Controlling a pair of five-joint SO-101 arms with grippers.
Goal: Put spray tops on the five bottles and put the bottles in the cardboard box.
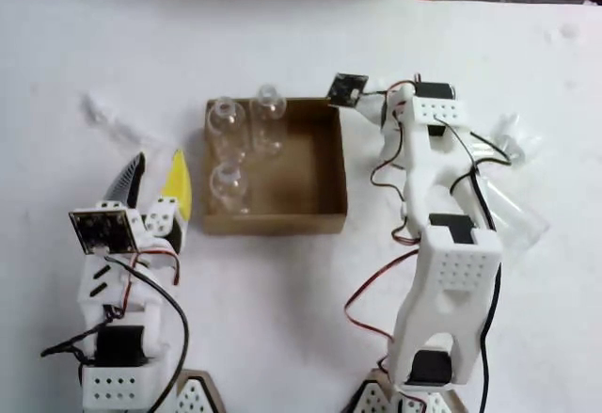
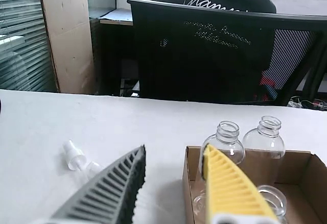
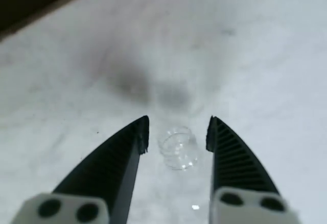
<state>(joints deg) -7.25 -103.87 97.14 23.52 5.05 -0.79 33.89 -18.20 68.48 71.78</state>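
White table, black mesh chair beyond its far edge. Far left on the tabletop: loose spray top lying on its side, well apart from everything else. Next over: left gripper, black and yellow fingers spread wide with nothing between them, low over the table just beside the left wall of the cardboard box. Centre: box open at the top, three bottles standing upright along its left side, two close together at the back and one nearer the front, all necks open. Right of the box: right arm stretched out away from its base. Right gripper spread, pointing down at the table, clear bottle sitting between the fingertips with its open mouth up; contact with either finger not discernible. Faint clear plastic on the table right of that arm, too blurred to identify.
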